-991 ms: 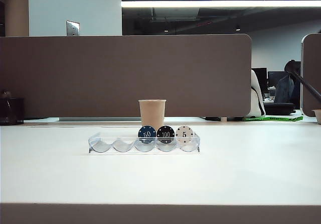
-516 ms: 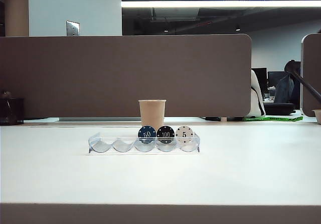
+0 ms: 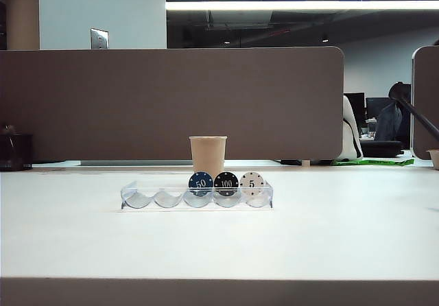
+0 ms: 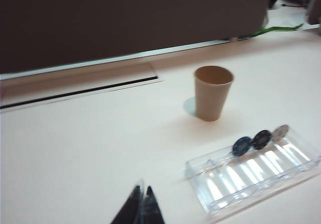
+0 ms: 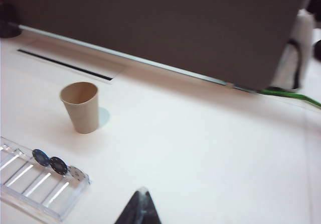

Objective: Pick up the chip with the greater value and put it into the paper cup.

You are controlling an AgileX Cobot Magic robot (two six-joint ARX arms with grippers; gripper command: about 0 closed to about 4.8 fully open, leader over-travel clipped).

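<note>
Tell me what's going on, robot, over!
Left tool shut, right tool shut, both above the table, holding nothing. Black 100 chip upright in clear tray, between two other chips. Cup behind, upright. Nothing blocking.

Three chips stand on edge in a clear plastic tray [image 3: 137, 197] on the white table [image 3: 329, 230]: blue 50 chip [image 3: 201, 182], the black 100 chip [image 3: 226, 182], white 5 chip [image 3: 252, 182], with the paper cup [image 3: 208, 154] upright right behind them.
</note>
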